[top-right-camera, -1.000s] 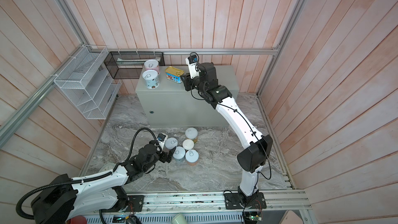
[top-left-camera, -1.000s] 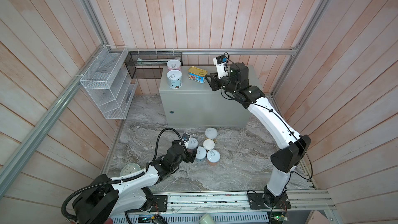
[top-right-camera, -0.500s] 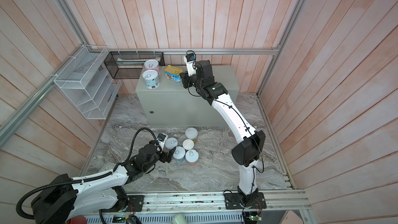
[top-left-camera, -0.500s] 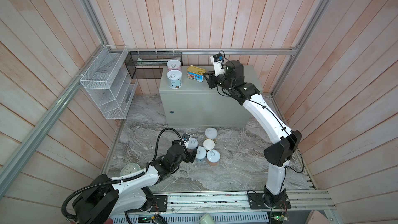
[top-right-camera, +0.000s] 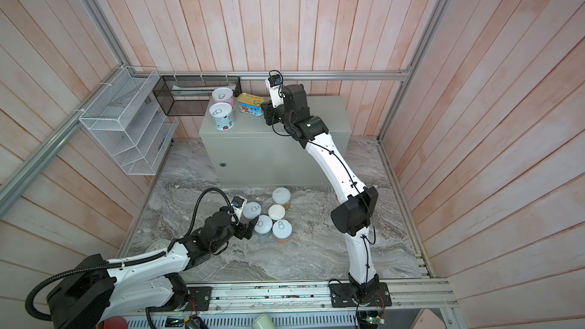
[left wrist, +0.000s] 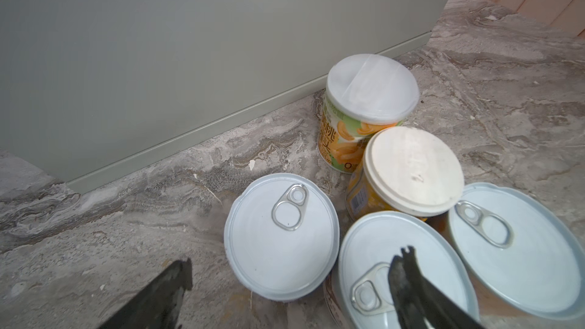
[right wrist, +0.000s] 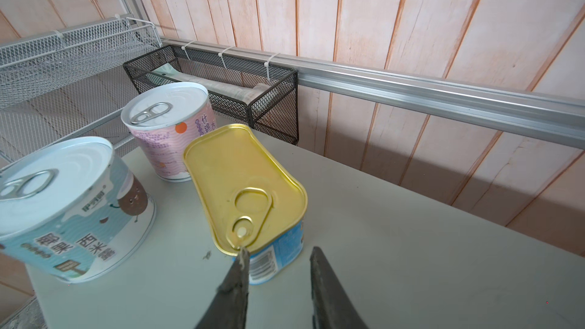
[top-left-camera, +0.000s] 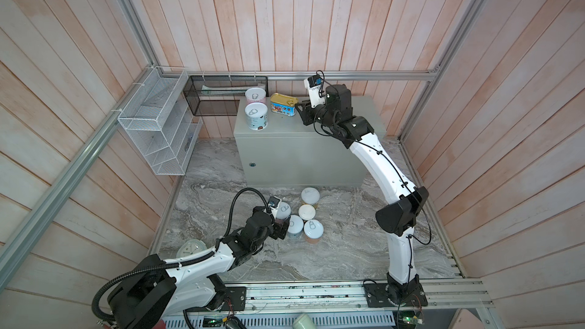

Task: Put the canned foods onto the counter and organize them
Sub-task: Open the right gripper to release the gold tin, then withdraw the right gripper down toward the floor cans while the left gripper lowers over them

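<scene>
Left gripper (top-left-camera: 280,229) is hanging low over the marble floor (top-left-camera: 342,248) in both top views, its jaws spread wide and holding nothing. It is sitting right beside a tight cluster of five cans, with three silver-lidded cans (top-left-camera: 295,223) on the near side and two white-lidded cans (top-left-camera: 310,195) behind them, toward the counter (top-left-camera: 285,128). Right gripper (top-left-camera: 300,111) is hanging over the counter's top with its jaws drawn nearly together, at one end of the gold tin (top-left-camera: 281,106). Just left of the tin, a blue-labelled can (top-left-camera: 256,117) and a pink-labelled can (top-left-camera: 255,95) are standing upright by the counter's left edge, the pink one behind the blue. A black mesh basket (top-left-camera: 202,106) is hanging on the wall close beside the pink can, and a white wire rack (top-left-camera: 148,128) is hanging further left. From the left wrist, the spread fingers (left wrist: 158,295) are flanking one silver lid, with the far finger lying across the neighbouring lid. The third silver-lidded can and a white-lidded one are crowding against these, and the counter's front wall is rising behind. From the right wrist, the narrow-set fingers (right wrist: 234,280) are gripping nothing, with one tip lying over the tin's near rim by the pull tab; whether it is touching I cannot tell. The tin is lying flat on the counter, angled, close to the pink can.
</scene>
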`<act>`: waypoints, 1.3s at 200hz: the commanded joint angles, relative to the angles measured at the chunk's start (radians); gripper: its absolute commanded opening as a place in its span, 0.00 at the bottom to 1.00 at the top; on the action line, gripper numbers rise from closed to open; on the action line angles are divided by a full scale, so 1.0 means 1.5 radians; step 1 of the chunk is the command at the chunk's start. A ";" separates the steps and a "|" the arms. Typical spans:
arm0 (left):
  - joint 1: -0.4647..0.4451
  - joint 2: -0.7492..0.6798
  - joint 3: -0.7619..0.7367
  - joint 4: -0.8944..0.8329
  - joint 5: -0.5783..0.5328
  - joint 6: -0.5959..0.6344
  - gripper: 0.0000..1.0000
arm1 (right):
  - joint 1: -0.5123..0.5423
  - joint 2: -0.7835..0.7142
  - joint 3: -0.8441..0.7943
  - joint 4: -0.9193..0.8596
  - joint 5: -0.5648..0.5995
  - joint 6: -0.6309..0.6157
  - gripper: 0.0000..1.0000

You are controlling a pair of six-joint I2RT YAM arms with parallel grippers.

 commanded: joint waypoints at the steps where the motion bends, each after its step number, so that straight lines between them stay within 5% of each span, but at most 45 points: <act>1: -0.003 -0.013 0.005 0.005 -0.019 0.007 1.00 | 0.001 0.021 0.016 -0.012 -0.015 -0.016 0.32; 89: -0.003 -0.022 -0.002 0.012 -0.017 0.007 1.00 | -0.011 0.028 0.024 0.007 -0.023 -0.021 0.36; 132: -0.003 -0.037 -0.005 0.010 -0.015 0.004 1.00 | -0.010 -0.066 -0.038 -0.009 0.005 -0.034 0.49; 152: -0.004 -0.050 -0.010 0.013 -0.012 -0.004 1.00 | -0.008 -0.172 -0.164 0.024 0.008 -0.022 0.60; 206: -0.003 -0.078 -0.016 0.024 0.029 -0.049 1.00 | -0.004 -0.578 -0.706 0.261 0.047 0.072 0.82; 260: -0.011 -0.083 0.043 -0.053 0.089 -0.084 1.00 | -0.003 -0.833 -0.905 0.120 0.085 0.176 0.83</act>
